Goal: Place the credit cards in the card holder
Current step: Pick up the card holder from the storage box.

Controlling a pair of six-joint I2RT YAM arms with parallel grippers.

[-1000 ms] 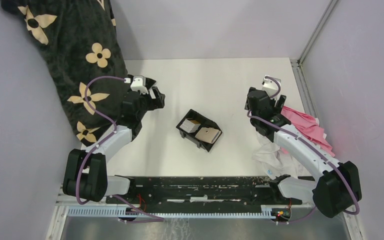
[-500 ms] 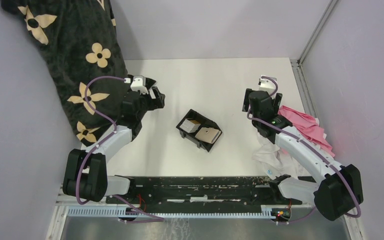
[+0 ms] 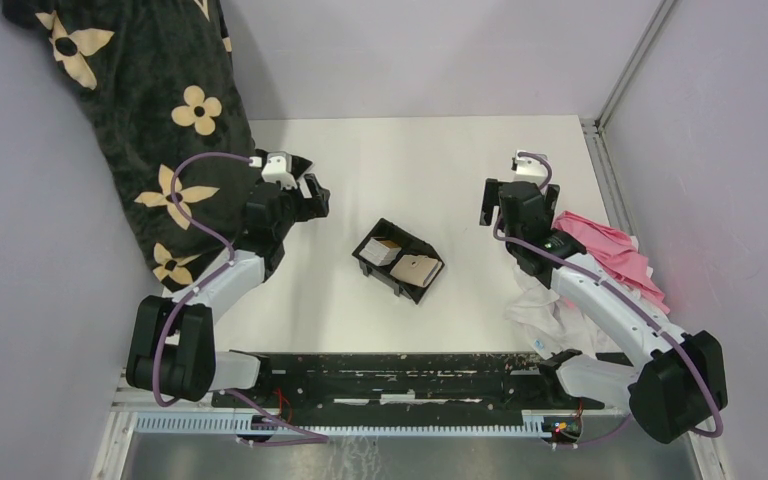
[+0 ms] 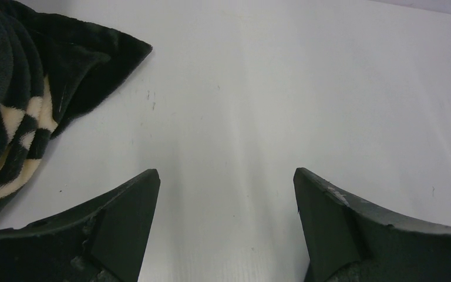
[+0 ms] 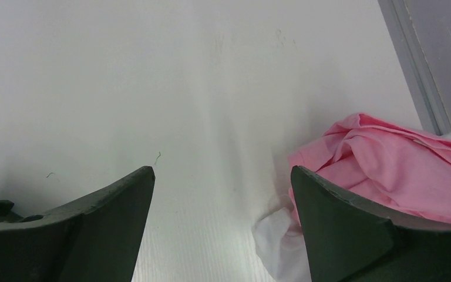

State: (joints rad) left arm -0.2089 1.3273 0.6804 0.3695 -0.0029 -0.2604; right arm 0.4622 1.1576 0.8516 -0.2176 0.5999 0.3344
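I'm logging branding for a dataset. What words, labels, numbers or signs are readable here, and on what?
No readable text in any view.
Black blanket: cream flower motifs only, no letters.
Black tray and tan card holder: too small to show any print.
Pink cloth: plain, no label in view.

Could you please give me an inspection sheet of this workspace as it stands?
Surface: white table, faint scuffs.
Job's things: tan card holder in black tray; credit cards cannot be made out.
Clutter: black floral blanket left; pink cloth, white cloth right.
Grippers: left gripper and right gripper open, empty.
Cables: purple cables along both arms.
Surroundings: grey walls, metal post.
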